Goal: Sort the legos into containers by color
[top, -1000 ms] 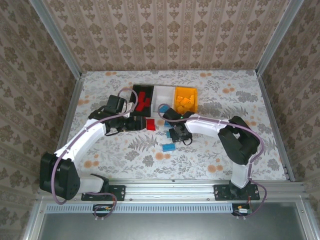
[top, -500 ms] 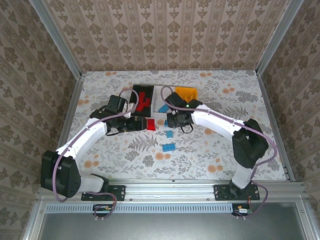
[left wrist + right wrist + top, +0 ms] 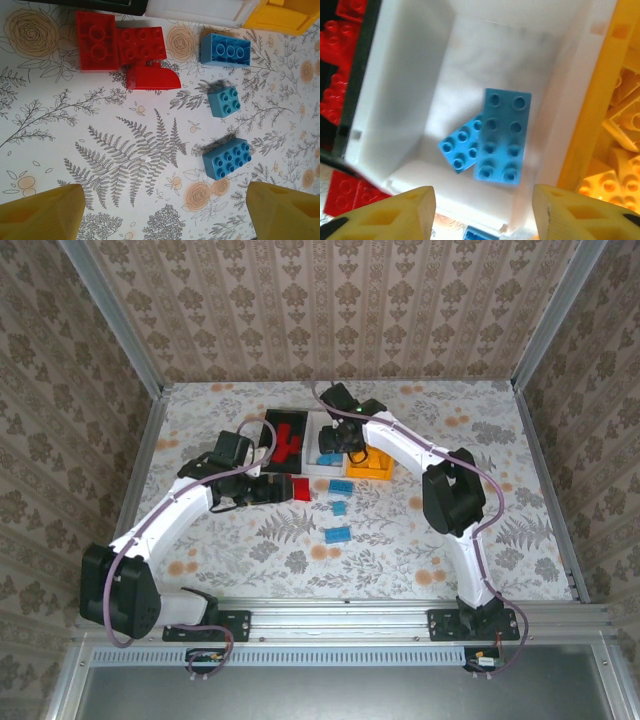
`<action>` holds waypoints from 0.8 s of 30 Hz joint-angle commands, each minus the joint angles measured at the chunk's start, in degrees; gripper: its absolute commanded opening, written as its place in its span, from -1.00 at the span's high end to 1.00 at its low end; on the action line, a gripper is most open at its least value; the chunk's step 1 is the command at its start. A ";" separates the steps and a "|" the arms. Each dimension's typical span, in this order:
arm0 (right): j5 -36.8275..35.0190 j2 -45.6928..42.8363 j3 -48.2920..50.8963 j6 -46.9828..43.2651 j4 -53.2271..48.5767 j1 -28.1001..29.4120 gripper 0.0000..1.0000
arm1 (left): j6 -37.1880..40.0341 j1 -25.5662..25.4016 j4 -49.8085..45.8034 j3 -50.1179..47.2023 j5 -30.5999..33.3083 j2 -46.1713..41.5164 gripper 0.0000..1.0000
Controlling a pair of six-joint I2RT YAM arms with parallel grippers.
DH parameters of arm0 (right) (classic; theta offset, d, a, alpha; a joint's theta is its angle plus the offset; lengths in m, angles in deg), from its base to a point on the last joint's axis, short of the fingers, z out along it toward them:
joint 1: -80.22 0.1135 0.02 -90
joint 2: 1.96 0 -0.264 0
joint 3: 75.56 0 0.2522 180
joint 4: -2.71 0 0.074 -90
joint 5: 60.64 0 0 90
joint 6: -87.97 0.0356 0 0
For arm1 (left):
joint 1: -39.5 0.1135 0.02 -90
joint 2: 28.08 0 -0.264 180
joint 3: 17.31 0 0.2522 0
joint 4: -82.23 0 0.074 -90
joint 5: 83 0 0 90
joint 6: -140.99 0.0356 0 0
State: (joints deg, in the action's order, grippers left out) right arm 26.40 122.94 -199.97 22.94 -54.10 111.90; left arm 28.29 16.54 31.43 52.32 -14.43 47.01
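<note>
- Right wrist view: looking down past the right claw (image 3: 482, 212), fingers apart and gripping nothing, straight into the white bin (image 3: 405, 90).
- Inside the white bin: two blue legos (image 3: 502, 135), overlapping on its floor.
- Step in hand, judging by that: drop-off of a blue brick, apparently at its end.
- Just in front of the white bin, on the tabletop (image 3: 125, 165): three loose blue bricks (image 3: 225, 49); left of those, three red bricks (image 3: 97, 40), in front of the black bin (image 3: 268, 440) to the left of the white bin.
- Left claw (image 3: 165, 212): spread wide, empty, hovering over those loose bricks.
- Next, probably: raise the right claw clear of the white bin's walls, then line its fingers across one blue brick without nudging its neighbours.
</note>
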 commanded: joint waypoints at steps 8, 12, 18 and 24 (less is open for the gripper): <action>1.82 -14.44 14.68 2.71 2.20 3.14 -0.36 | 1.33 0.60 0.22 2.70 -0.63 1.31 -0.70; 2.48 -21.75 26.41 4.10 3.33 5.30 -0.60 | 1.27 0.56 -0.13 2.41 -0.23 0.69 -0.70; 0.87 -26.00 36.76 6.15 1.87 11.41 -0.70 | 0.91 0.94 0.69 1.52 -0.16 0.50 -0.71; -1.01 -23.27 39.14 9.54 3.36 17.96 -0.68 | 0.66 0.99 1.18 1.11 -0.28 -0.01 -0.71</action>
State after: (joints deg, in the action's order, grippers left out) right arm 27.88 98.22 -160.89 29.84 -51.61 128.01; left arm 28.27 17.11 31.98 53.40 -14.46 48.04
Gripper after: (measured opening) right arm 0.841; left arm 0.856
